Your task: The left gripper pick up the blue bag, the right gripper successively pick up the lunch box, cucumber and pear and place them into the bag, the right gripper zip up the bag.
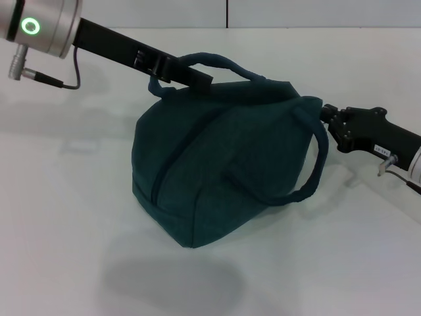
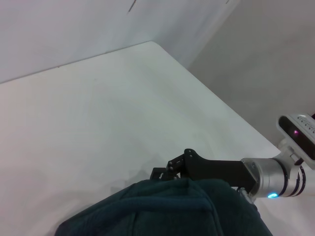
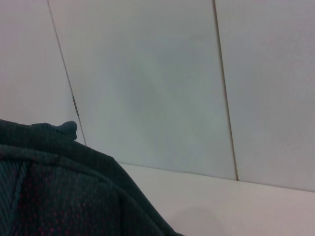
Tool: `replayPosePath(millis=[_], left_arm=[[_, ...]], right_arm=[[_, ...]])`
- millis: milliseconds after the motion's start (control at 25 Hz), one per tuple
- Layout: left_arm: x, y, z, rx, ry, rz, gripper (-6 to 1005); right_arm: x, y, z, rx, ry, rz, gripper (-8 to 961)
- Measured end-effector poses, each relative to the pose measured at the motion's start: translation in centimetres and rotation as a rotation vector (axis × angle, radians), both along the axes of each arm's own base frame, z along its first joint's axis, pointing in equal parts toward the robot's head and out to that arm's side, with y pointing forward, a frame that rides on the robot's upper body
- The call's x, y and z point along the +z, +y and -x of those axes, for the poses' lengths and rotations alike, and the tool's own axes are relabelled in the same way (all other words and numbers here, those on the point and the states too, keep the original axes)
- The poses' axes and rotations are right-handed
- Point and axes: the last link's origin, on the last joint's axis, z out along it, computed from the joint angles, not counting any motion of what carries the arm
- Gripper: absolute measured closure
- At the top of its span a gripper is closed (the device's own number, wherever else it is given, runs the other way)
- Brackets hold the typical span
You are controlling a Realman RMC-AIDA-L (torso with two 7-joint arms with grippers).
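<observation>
The blue bag [image 1: 217, 164] is sitting in the middle of the head view on the white tabletop [image 1: 66, 230]. It is looking full and puffy, and it is leaning a bit. A dark zipper line is running down its front side. One loop handle is hanging down on the right side of the bag, and the other loop handle is standing up at the top.

The left pincer [image 1: 172, 74] is reaching in from the upper left of the head view. It is clamped on the top edge of the bag. A green ring light is glowing on the left arm in the upper left corner.

The right pincer [image 1: 325, 113] is coming in from the right edge of the head view. Its tip is touching the top right corner of the bag. The bag is hiding its fingers, so I cannot tell if they are apart or together.

In the left wrist view, the bag [image 2: 167, 209] is filling the bottom, and the right pincer [image 2: 170, 169] is poking in just behind it. In the right wrist view, the bag [image 3: 54, 191] is filling the lower left corner, with a pale wall behind it.
</observation>
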Motion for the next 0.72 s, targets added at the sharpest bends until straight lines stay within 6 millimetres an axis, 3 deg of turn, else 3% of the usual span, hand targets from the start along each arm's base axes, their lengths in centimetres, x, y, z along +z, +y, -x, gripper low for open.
replayPosePath(millis=[480,720], left_arm=[[0.2,-0.1,0.5,0.013,-0.012,-0.013,951],[0.6,-0.1,1.0,0.014,-0.029,-0.035,950]], right_arm=[[0.6,-1.0,-0.3,0.011,0.053,-0.009,937],[0.9,-2.8,0.3,0.091,0.125,0.022,938]])
